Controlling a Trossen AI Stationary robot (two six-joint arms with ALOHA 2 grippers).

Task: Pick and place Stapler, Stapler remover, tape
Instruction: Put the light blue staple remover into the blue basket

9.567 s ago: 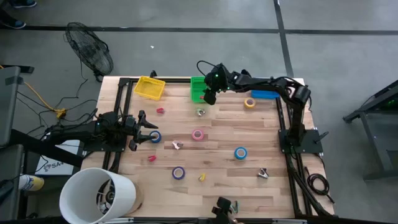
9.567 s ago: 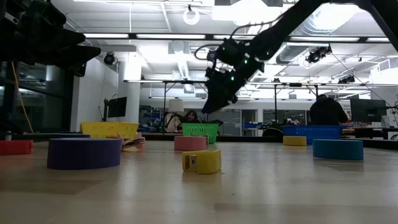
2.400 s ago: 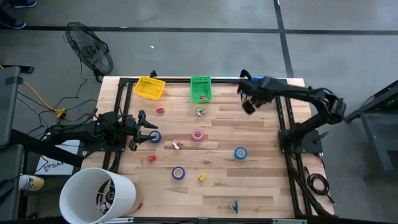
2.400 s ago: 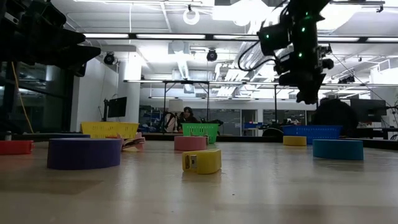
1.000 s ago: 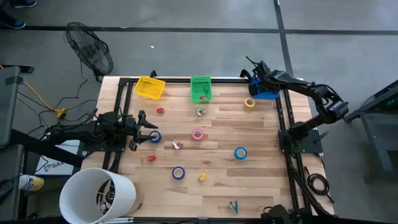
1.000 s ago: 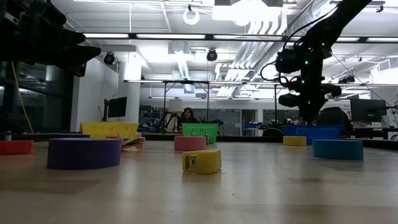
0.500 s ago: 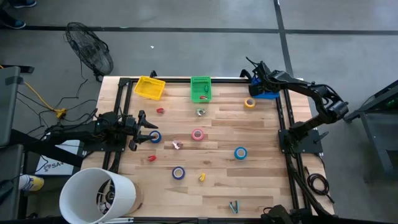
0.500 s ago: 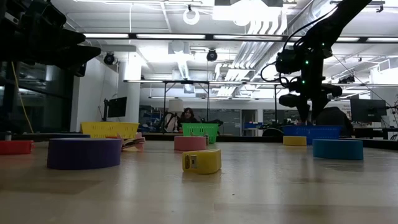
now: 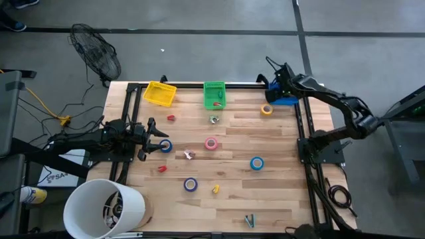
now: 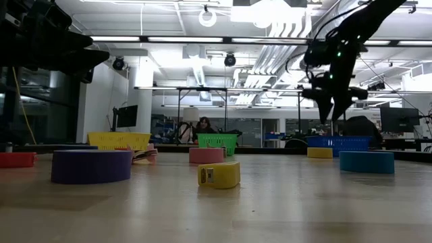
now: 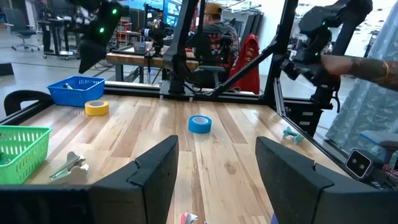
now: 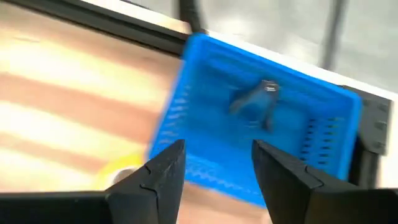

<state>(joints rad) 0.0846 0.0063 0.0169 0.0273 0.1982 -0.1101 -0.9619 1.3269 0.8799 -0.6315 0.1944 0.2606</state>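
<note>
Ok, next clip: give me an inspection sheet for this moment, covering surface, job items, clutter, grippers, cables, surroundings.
Surface: wooden table in a dark frame.
Job's things: tape rolls apart on the wood: yellow, pink, two blue, purple. A small dark metal tool lies in the blue basket. A metal piece sits near the green basket; yellow basket at the far edge.
Clutter: small red bits, a yellow piece, a teal clip.
Grippers: right gripper open, above the blue basket; left gripper open, beside a blue roll.
Cables: yellow cord on the floor.
Surroundings: fan, white bucket.
</note>
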